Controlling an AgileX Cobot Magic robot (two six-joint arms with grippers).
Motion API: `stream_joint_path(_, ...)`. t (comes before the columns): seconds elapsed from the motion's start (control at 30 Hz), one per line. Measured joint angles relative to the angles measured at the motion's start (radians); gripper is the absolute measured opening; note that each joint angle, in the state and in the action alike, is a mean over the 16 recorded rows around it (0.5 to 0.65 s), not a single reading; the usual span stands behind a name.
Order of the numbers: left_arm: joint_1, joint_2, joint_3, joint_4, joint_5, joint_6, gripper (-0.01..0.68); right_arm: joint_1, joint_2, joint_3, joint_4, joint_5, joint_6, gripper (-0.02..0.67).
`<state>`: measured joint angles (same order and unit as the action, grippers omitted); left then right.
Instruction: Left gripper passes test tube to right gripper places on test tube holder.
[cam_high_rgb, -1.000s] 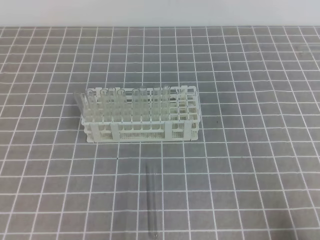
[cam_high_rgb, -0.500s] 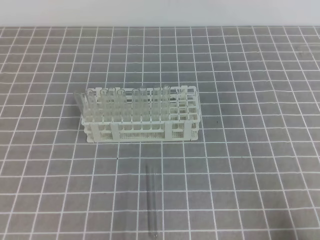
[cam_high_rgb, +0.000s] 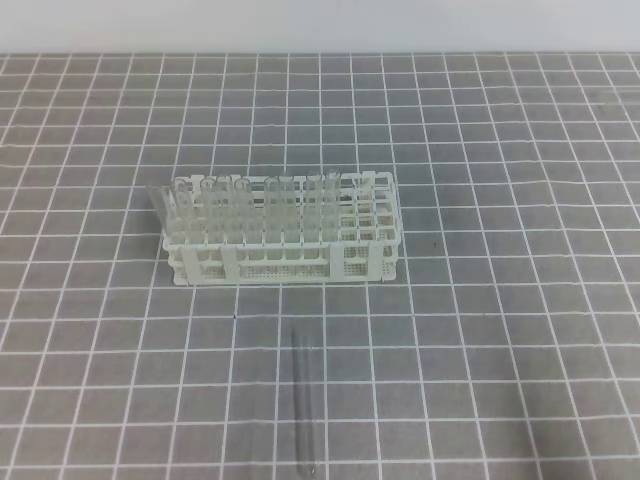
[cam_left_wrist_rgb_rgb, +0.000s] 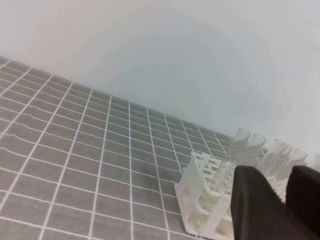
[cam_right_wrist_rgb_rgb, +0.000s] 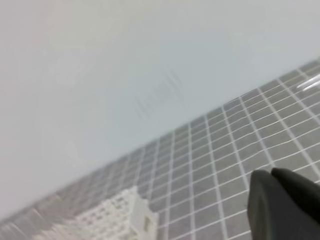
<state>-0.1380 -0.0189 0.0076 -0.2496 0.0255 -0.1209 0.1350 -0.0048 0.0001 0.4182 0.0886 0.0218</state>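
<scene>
The test tube is a long clear glass tube lying flat on the grey grid mat, in front of the test tube holder with its rounded end nearest the front edge. The holder is a white grid rack, also seen low in the left wrist view and at the bottom of the right wrist view. Neither arm shows in the high view. My left gripper shows two black fingers close together with nothing between them, hovering near the rack's end. My right gripper is a dark mass, fingers pressed together, above the mat.
Several clear tubes stand in the rack's left and middle holes, and one tube leans outward at its left end. The rack's right holes hold nothing. A pale wall borders the mat at the back.
</scene>
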Motion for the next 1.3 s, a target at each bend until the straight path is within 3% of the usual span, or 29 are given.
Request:
stream_joint_path(0.23, 0.000, -0.002, -0.001, 0.000, 0.001, 0.006, 0.007, 0.000, 0.001, 0.000, 0.179, -0.073, -0.001, -0.001)
stream_joint_path(0.67, 0.000, 0.087, -0.118, -0.027, 0.103, 0.005, 0.000, 0.000, 0.038, -0.057, 0.167, 0.050, -0.003, -0.001)
stream_joint_path(1.1, -0.007, 0.574, -0.472, -0.092, 0.416, 0.060, 0.000, 0.000, 0.311, -0.296, -0.006, 0.365, -0.003, -0.001)
stream_joint_path(1.3, -0.069, 0.824, -0.601, -0.226, 0.522, 0.189, 0.000, 0.000, 0.414, -0.365, -0.072, 0.475, -0.004, -0.001)
